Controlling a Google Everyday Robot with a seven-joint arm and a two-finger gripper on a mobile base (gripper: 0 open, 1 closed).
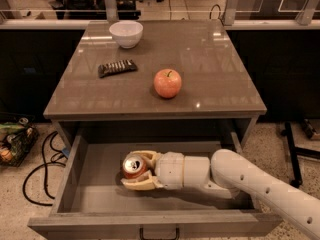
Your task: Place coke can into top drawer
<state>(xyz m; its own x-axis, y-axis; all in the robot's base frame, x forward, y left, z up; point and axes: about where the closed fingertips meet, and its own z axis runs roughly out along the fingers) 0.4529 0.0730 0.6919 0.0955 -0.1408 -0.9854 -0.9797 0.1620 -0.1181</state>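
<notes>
clamping small red coke can [135, 167], silver top up, axis approx upright, cream gripper [133, 171] sits mid grey-brown top drawer [70, 170].

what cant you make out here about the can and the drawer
Camera view:
- Whether the coke can, clamped in the gripper, touches the top drawer floor: the lower finger hides its base.
- The can's label: only its silver top faces the camera.
- The drawer handle: cut off by the bottom edge.
- Where the arm starts: beyond the right edge.
</notes>
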